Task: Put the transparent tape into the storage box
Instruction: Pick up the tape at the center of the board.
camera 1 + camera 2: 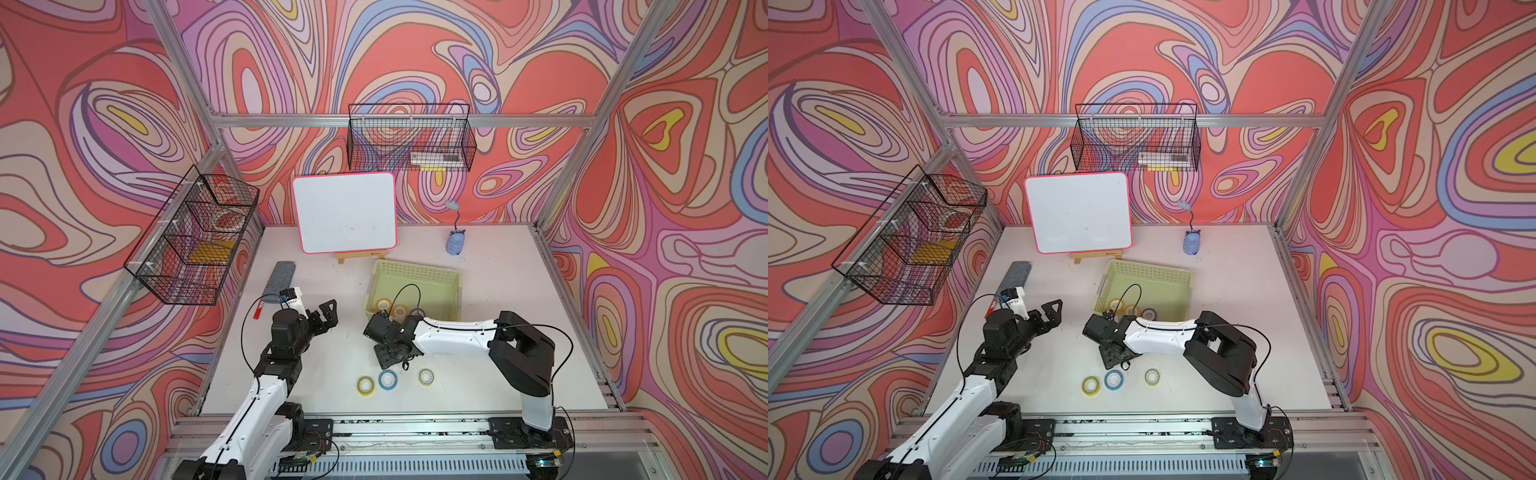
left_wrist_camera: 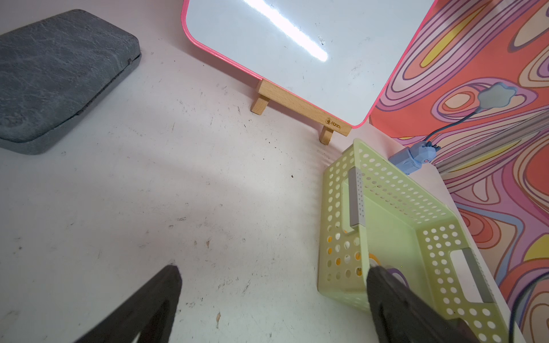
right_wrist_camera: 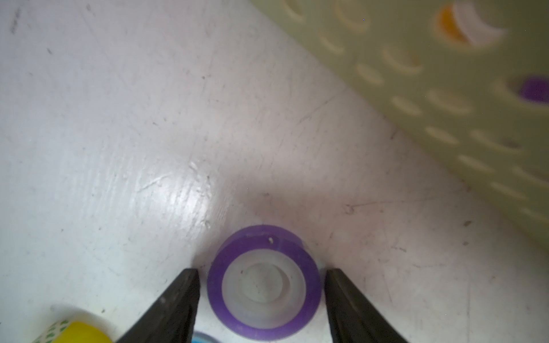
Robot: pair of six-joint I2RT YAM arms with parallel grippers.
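A white table (image 1: 478, 365) stands inside an aluminium frame (image 1: 291, 120) hung with swirling red, pink and lilac cloth (image 1: 665, 208). At the back, a pink-edged whiteboard (image 1: 347, 212) leans on a small wooden easel (image 2: 300, 104). To its left a flat grey pad (image 1: 281, 276) lies on the table, with a red marker (image 1: 259, 309) just beside its near end. To the right of the whiteboard stands a small blue gadget (image 1: 456, 243) with a bent stalk. A black wire basket (image 1: 409, 139) hangs on the back rail and holds a pale flat item (image 1: 434, 158). A divided wire basket (image 1: 191, 237) on the left rail holds something yellow (image 1: 210, 253).
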